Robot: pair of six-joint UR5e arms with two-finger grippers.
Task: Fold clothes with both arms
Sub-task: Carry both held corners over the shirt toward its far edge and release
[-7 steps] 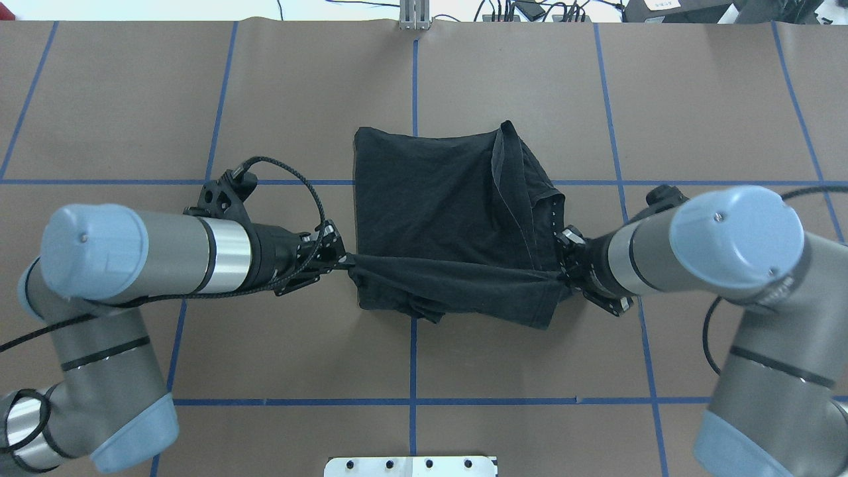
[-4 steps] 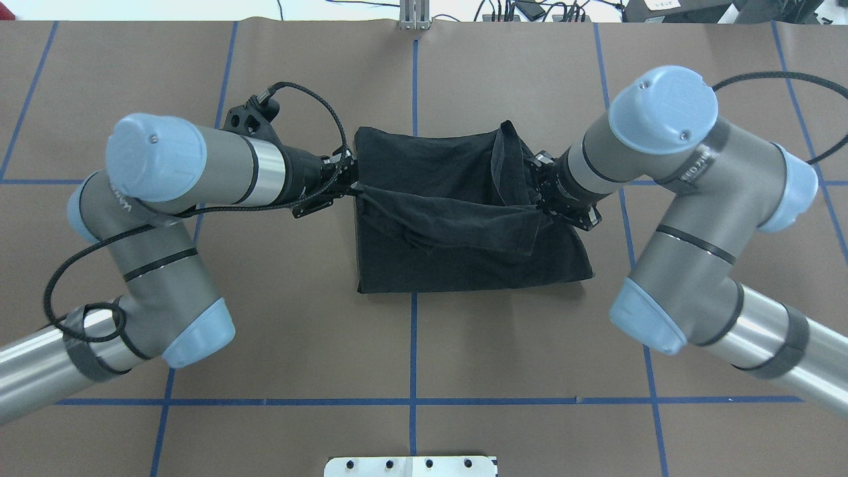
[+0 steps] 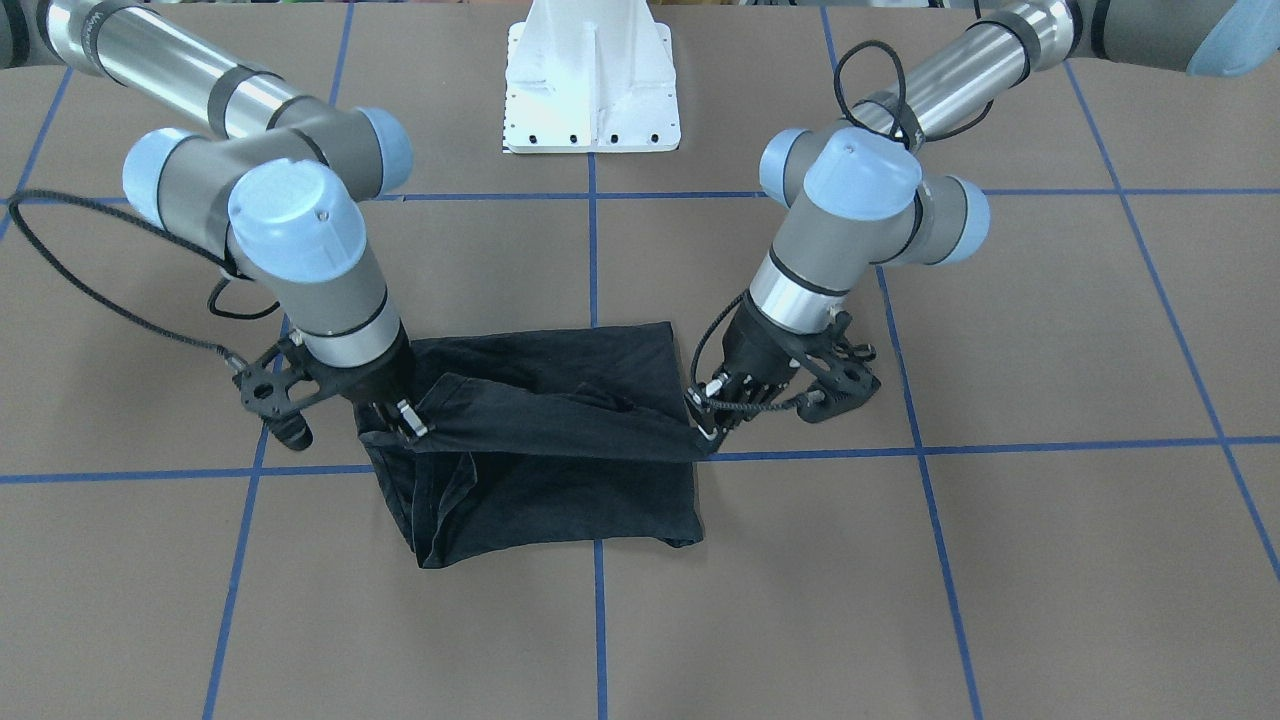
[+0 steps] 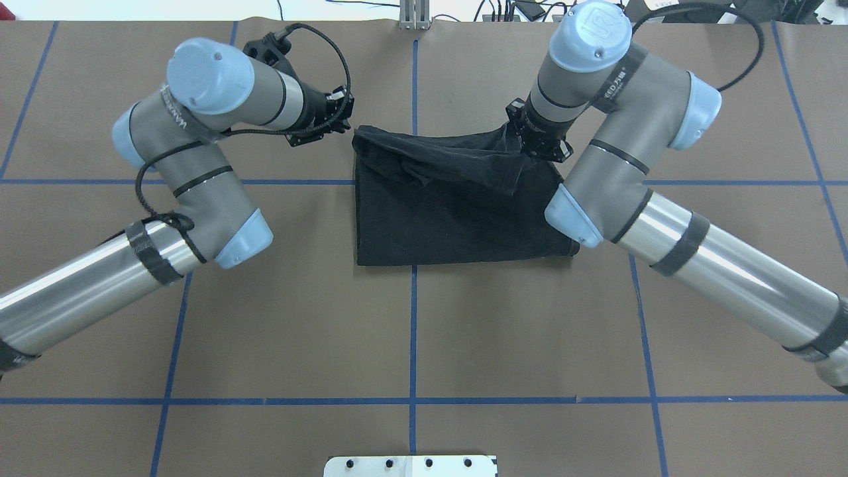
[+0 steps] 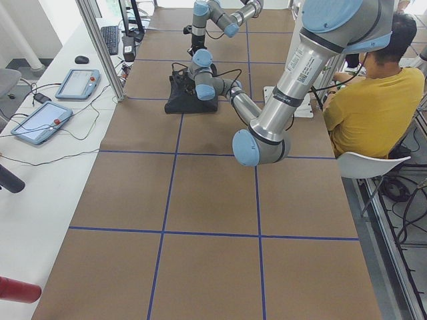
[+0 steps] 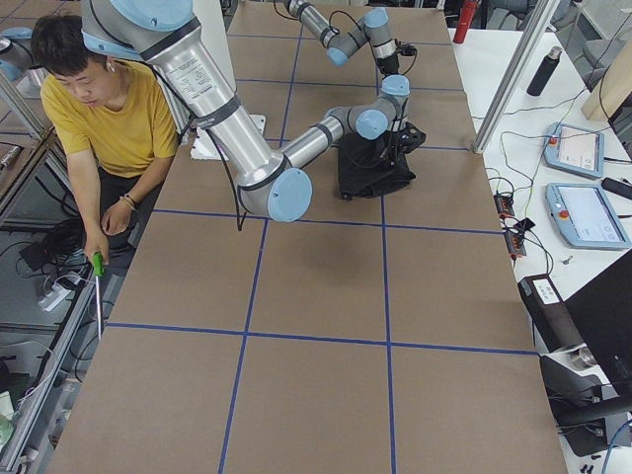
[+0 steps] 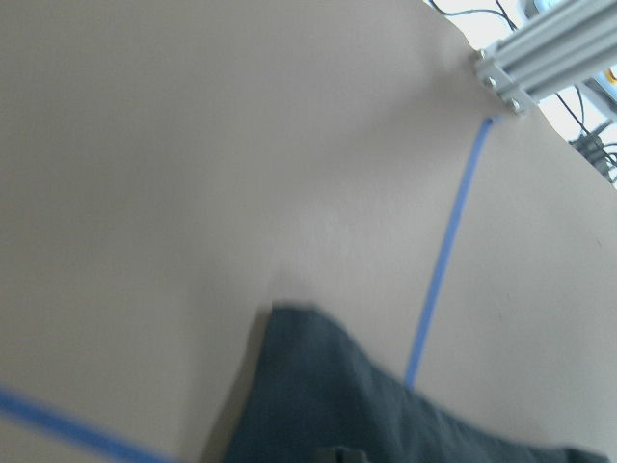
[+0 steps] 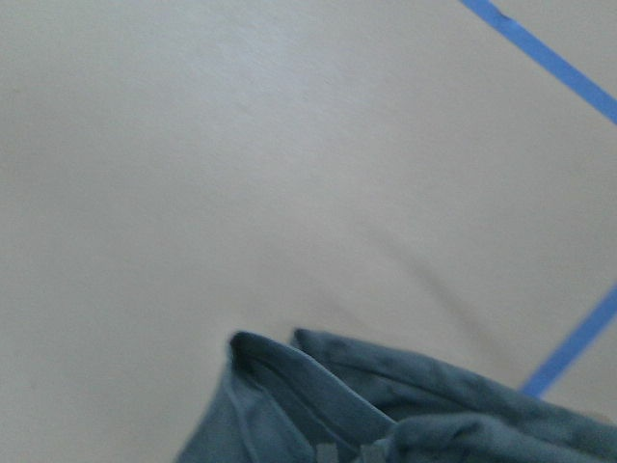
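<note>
Big brown table (image 4: pixel 265 318) w/ blue tape grid carries everything. Left arm (image 4: pixel 199 165) and right arm (image 4: pixel 616 165) both reach out toward the far edge (the one away from the robot), elbows bent, wrists turned in toward each other.

Btwn them, abt mid-width of the table and nearer the far edge than the robot's edge, lies the black T-shirt (image 4: pixel 450 218). No print is showing. It is already a squarish stack. The bottom layers lie flat. A top flap is held up off them as a band strung left-to-right over the shirt's far part, sagging a bit in the middle. How far out over the stack the band hangs is hard to fix, since the overhead & front cams disagree.

Left gripper (image 3: pixel 706 436) is clenched on the band's left end, by the shirt's left side. Right gripper (image 3: pixel 402 420) is pinched on the other end, w/ cloth draping down from its tips. The wrist cams show dark cloth at frame bottom & bare table beyond.

Key relation, IMO: the band's long axis runs straight from one gripper to the other, and the flat stack lies below both & mostly on the robot's side. Each arm has its own end, neither nearer. Next move is prob. to lower both ends together, then let go. An uneven drop would skew the fold.
</note>
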